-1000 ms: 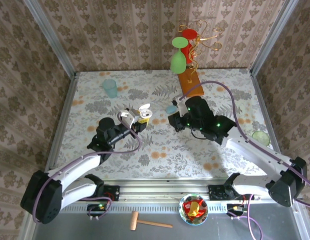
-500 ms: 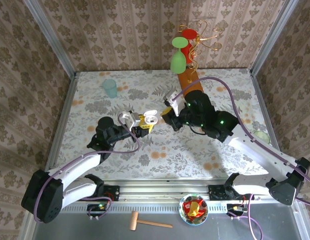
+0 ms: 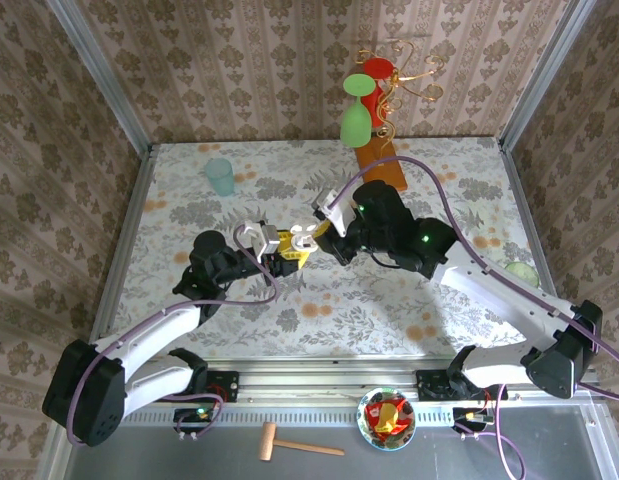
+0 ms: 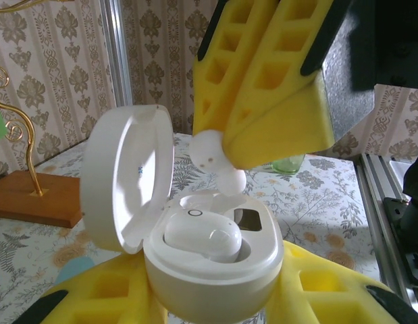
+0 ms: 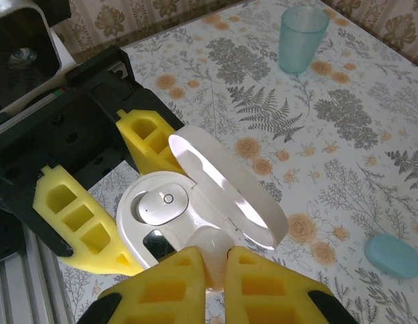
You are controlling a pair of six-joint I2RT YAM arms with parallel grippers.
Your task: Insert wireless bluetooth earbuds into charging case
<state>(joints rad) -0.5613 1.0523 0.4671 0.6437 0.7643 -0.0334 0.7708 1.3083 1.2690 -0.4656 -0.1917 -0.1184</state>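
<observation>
currently clamping the open white charging case (image 4: 209, 270) between left gripper (image 3: 287, 248) fingers, lid (image 4: 124, 175) tipped up and back. seeing one white earbud (image 4: 198, 233) seated in its well. pinching second earbud (image 4: 212, 152) tight in closed right gripper (image 5: 215, 270), hanging just above the empty well beside the seated one; can't tell contact with the case. also spotting pale blue case (image 5: 394, 256) flat on table (image 5: 330, 115), well apart.

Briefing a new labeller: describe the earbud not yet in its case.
Over the table's middle, the left gripper holds an open white charging case. Just above it, the right gripper pinches a white earbud. Its twin sits seated in the case; this one hangs in air.
</observation>
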